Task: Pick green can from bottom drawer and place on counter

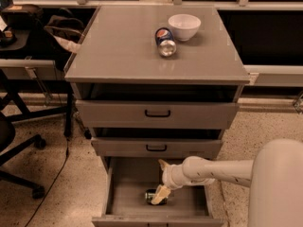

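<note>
End effector [160, 194] (grip: cannot tell) at green can [150, 196] in bottom drawer [128, 186], upper drawers [199, 115] overhanging

The counter [123, 51] was a smooth grey top with a soft gloss that caught pale reflections. On the counter, the blue-and-red can [164, 40] showed a shiny metal end, and the white bowl [184, 26] looked glazed. Below the counter, the bottom drawer [132, 183] was matt grey inside. The green can [152, 196] there had a dull metallic sheen, with the cream, plastic-looking gripper [160, 195] right at it.
</note>
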Tool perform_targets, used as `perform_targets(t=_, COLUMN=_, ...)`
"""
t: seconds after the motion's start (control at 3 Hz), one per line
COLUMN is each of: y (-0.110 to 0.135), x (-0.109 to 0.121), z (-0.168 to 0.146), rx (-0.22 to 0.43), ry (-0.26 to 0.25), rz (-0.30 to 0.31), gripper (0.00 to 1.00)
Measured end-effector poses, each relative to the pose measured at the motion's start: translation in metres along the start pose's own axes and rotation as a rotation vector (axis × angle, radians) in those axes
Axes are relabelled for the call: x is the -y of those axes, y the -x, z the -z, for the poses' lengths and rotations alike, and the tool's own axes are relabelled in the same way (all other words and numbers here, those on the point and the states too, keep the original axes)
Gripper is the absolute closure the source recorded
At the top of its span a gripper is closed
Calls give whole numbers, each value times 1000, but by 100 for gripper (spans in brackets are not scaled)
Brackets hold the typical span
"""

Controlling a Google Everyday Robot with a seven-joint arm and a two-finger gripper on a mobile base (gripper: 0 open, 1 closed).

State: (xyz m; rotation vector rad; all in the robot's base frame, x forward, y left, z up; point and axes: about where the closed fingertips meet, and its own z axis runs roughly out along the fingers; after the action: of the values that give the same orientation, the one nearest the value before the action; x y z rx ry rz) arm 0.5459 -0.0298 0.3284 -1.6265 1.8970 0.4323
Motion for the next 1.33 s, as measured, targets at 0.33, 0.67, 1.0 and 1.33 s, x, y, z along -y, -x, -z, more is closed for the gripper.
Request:
perform_targets(t=0.33, y=-18, x=1, z=-17, rx=4, ry=-16, rz=-10, gripper=0)
perform_targets(t=0.67, y=-39, x=-2, z=-36, rx=6, ry=-24, rz=-40, gripper=0)
perform_targets(t=1.0, y=-60, x=-5, z=-55, rx=0, ry=-15, rz=-60, gripper=0)
perform_targets(t=1.33, y=-80, x=-9, z=-71, rx=12, ry=12, rz=-85, gripper=0)
